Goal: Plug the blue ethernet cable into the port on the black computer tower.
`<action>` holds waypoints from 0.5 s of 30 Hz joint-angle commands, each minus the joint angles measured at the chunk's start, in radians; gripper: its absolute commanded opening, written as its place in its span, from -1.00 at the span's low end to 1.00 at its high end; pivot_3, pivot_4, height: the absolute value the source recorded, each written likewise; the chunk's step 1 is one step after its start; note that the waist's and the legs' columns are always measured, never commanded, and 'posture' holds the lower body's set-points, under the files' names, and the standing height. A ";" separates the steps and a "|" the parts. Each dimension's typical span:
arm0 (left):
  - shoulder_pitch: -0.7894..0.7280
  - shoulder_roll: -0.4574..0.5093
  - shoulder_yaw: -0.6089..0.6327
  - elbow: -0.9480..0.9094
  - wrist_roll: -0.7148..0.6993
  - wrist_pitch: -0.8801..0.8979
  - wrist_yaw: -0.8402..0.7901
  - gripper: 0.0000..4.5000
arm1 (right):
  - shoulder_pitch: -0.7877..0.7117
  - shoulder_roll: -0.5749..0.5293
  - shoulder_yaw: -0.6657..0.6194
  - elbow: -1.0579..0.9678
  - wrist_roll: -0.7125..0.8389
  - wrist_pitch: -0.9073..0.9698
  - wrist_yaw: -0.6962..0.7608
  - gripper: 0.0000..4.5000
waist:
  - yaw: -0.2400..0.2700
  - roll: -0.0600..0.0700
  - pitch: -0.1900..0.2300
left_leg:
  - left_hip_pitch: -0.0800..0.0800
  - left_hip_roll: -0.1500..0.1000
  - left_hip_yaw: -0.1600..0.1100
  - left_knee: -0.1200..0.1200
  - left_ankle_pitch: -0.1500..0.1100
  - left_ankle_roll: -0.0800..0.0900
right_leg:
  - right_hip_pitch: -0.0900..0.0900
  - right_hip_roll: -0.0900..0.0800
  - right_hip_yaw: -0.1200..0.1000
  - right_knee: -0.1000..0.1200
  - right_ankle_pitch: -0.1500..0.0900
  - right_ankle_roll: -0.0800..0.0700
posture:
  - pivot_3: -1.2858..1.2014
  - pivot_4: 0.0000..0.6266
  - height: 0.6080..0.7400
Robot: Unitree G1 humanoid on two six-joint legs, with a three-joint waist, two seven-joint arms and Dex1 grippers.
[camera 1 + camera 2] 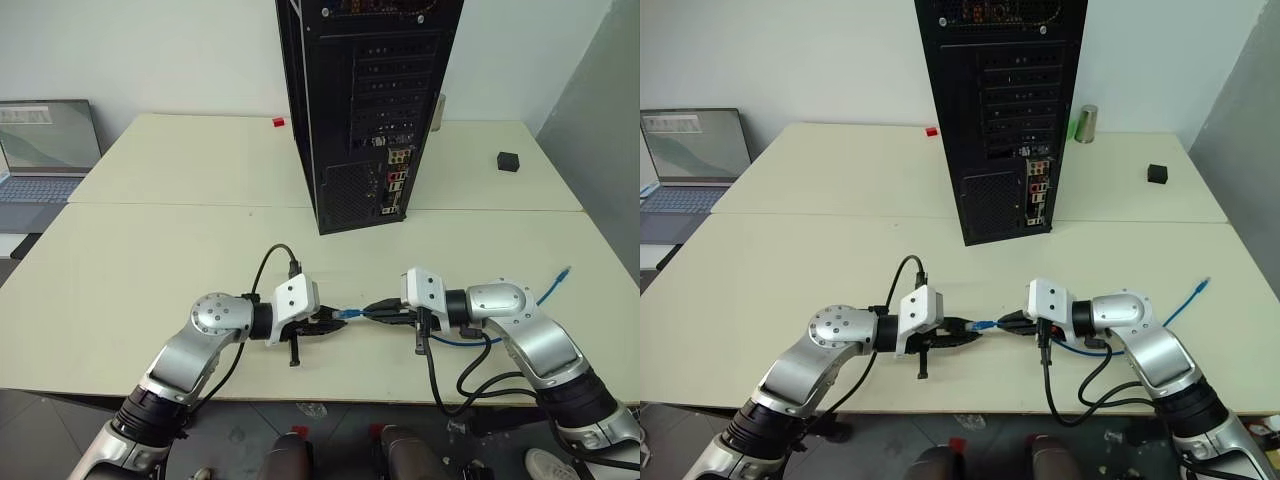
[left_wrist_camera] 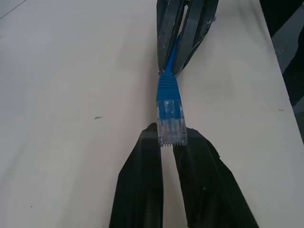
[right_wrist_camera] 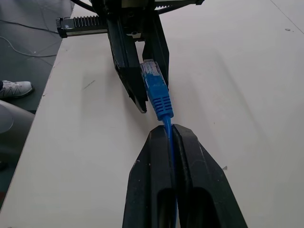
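The blue ethernet cable [image 1: 350,313] bridges my two grippers just above the table's near part. My right gripper [image 3: 168,128] is shut on the cord just behind the plug [image 3: 156,90]. My left gripper [image 2: 168,137] is shut on the translucent plug tip [image 2: 170,126], its two fingers flanking it. The rest of the cord loops under my right arm, and its far end [image 1: 566,270] lies on the table. The black computer tower [image 1: 370,100] stands upright at the back centre with its rear panel facing me. The port is somewhere in the coloured connector cluster [image 1: 397,182], too small to pick out.
A laptop [image 1: 45,150] stands at the far left. On the back table are a small black cube [image 1: 508,161], a small red item [image 1: 278,122] and a metal can [image 1: 1086,123]. Black robot cables [image 1: 450,385] hang over the table's front edge.
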 commanded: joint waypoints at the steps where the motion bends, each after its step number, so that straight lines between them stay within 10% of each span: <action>1: -0.009 -0.005 0.013 -0.016 -0.003 -0.015 0.003 -0.94 | -0.023 -0.002 0.003 -0.015 0.004 -0.006 0.011 -1.00 | 0.000 0.000 0.000 | 0.000 0.000 0.000 0.000 0.000 0.000 | 0.000 0.000 0.000 0.000 0.000 0.000 | 0.03 -0.52 1.00; 6: -0.002 0.002 0.008 -0.020 -0.010 -0.010 -0.011 -0.94 | -0.025 -0.003 0.002 -0.011 0.003 -0.006 0.011 -1.00 | 0.000 0.000 0.000 | 0.000 0.000 0.000 0.000 0.000 0.000 | 0.000 0.000 0.000 0.000 0.000 0.000 | 0.03 -0.52 1.00; 15: -0.002 0.006 0.022 0.016 0.037 -0.071 0.013 0.01 | -0.023 -0.012 -0.004 -0.004 0.001 -0.002 0.013 -1.00 | 0.000 0.000 0.000 | 0.000 0.000 0.000 0.000 0.000 0.000 | 0.000 0.000 0.000 0.000 0.000 0.000 | 0.03 -0.52 1.00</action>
